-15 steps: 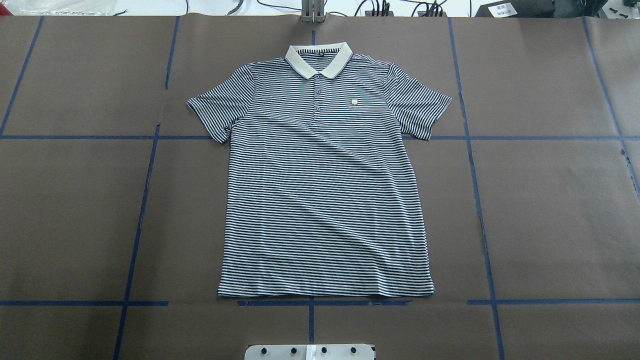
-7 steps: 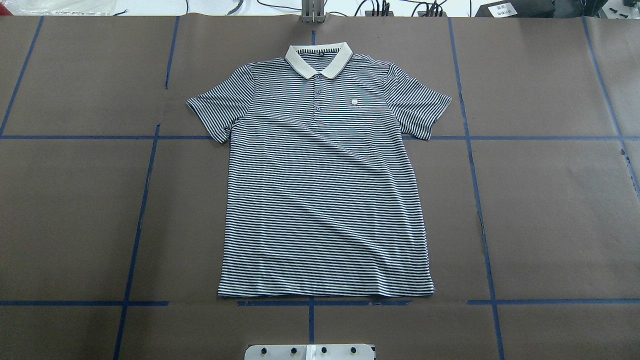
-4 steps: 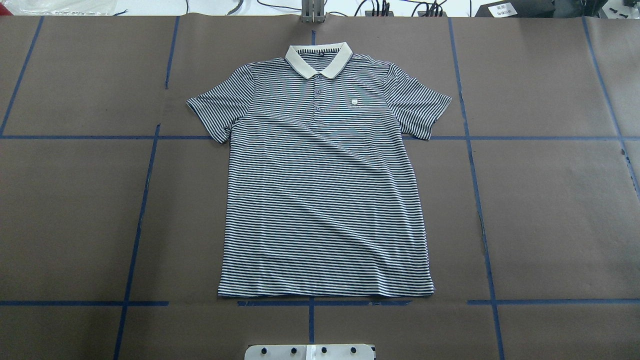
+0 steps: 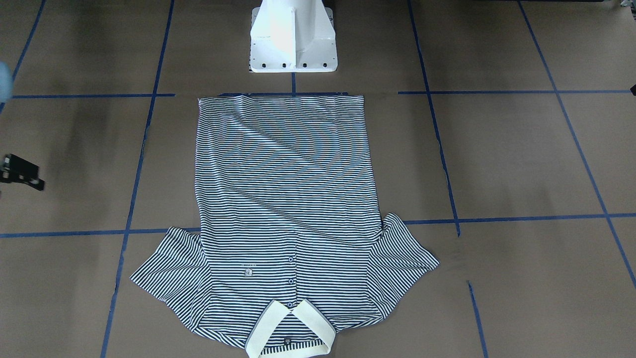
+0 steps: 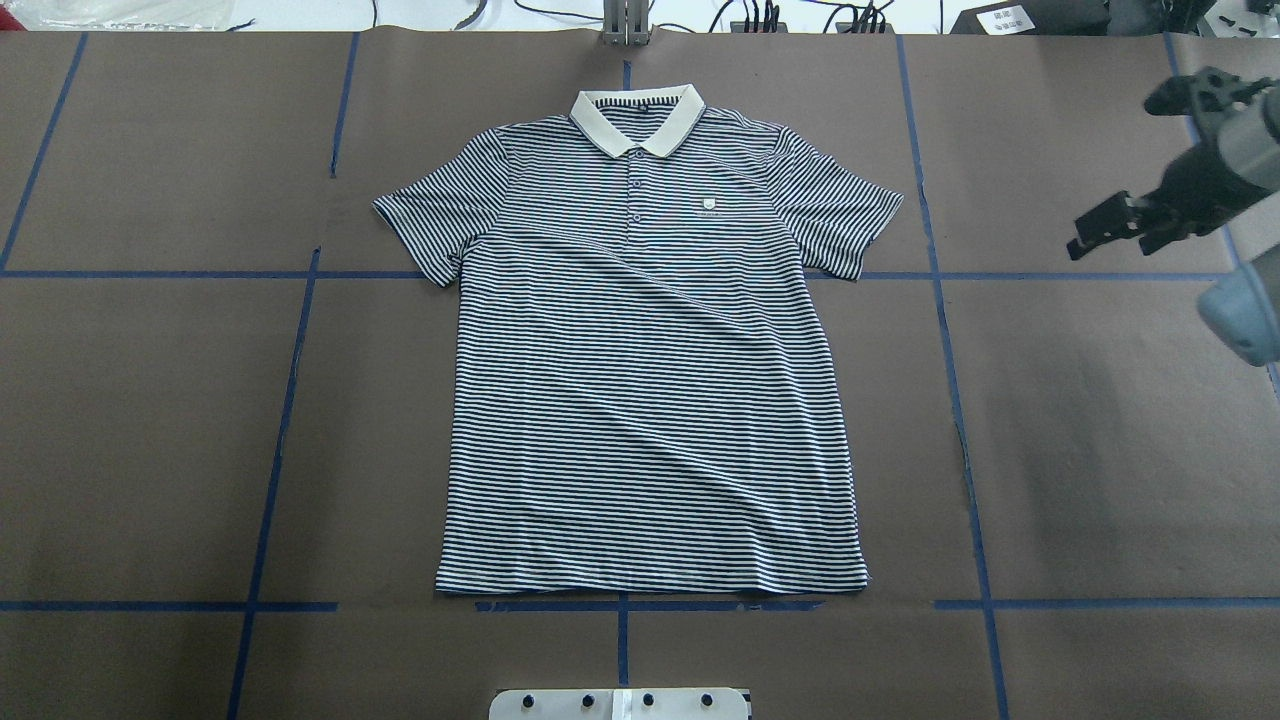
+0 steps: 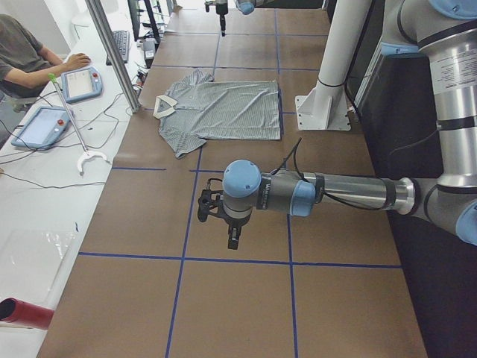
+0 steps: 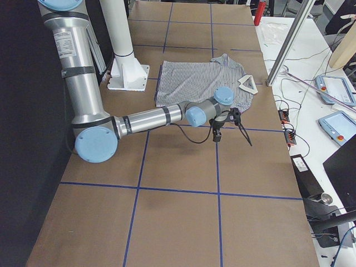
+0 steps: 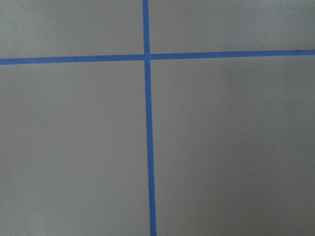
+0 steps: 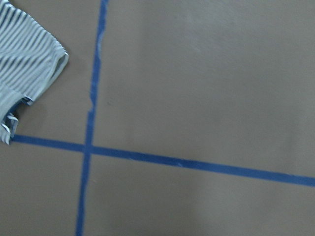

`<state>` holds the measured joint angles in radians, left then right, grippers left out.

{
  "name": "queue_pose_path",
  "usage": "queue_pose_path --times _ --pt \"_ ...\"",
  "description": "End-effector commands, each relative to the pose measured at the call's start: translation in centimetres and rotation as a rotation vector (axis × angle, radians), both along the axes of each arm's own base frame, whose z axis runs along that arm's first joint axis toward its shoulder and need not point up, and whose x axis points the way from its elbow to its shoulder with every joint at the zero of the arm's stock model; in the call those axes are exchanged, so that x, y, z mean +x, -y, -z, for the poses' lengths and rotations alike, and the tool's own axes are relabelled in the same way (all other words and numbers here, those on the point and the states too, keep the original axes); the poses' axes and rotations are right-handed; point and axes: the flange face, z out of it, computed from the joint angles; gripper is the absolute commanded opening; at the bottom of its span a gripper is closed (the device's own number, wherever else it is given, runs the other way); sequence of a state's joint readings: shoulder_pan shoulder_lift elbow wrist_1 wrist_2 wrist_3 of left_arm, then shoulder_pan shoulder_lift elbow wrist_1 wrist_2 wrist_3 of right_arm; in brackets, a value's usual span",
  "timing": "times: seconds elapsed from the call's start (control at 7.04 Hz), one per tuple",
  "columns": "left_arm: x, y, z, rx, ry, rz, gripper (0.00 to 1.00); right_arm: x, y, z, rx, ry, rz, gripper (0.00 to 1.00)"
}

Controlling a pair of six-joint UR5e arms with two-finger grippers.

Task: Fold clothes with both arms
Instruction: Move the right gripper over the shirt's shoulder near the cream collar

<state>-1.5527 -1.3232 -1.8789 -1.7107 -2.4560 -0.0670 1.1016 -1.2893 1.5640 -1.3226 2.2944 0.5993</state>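
Shirt: striped polo shirt (image 5: pixel 650 400), flat, front up and unfolded on the brown table (image 5: pixel 1100 450). Its hem is just beside the foot of the white pedestal (image 4: pixel 293 44); its collar (image 5: pixel 638 118) is at the end farthest from the pedestal.
Long axis: hem to collar runs straight out from the pedestal. One sleeve (image 5: pixel 840 215) sticks out on each side of that line.
Right gripper: right gripper (image 5: pixel 1112 238) hangs over bare table, off to the pedestal's right and about as far out from it as the sleeves. In the overhead view its fingers look parted, with nothing between them.
Left gripper: left gripper (image 6: pixel 232 237) shows only from the table's end, over bare table well off to the pedestal's left. Parted or closed, cannot tell.
Bearing: the shirt lies inward of both grippers, toward the pedestal's centre line. The right wrist camera catches a sleeve edge in its corner. The left wrist camera shows only crossed blue tape (image 8: pixel 147 56).
Nearer arm: the right, as I read it. The left is well apart from the cloth.
Stage: no fold made yet; I'd call this the approach.
Next move: each gripper probably has to come in sideways to its own side of the shirt and get low, since the cloth is thin and lies flush on the table.
Risk: a pinch may miss the edge or drag the shirt askew.
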Motion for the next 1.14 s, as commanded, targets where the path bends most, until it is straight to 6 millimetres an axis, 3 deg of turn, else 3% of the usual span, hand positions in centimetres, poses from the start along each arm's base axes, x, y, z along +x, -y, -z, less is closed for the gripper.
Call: queue_pose_path --times 0.0,0.28,0.57,0.99 --pt "0.3 0.2 0.9 0.066 -0.040 -0.007 1.00 -12.4 4.9 8.3 -0.062 -0.047 -0.192 1.00" --pt "0.3 0.2 1.1 0.073 -0.040 -0.009 1.00 -15.0 8.6 3.8 -0.155 0.082 -0.412 0.84" --pt "0.3 0.2 1.4 0.081 -0.040 -0.009 1.00 -15.8 8.7 2.7 -0.145 0.041 -0.457 0.76" --pt "0.3 0.3 1.6 0.095 -0.041 -0.008 1.00 -17.3 8.2 1.9 -0.130 0.011 -0.463 0.76"
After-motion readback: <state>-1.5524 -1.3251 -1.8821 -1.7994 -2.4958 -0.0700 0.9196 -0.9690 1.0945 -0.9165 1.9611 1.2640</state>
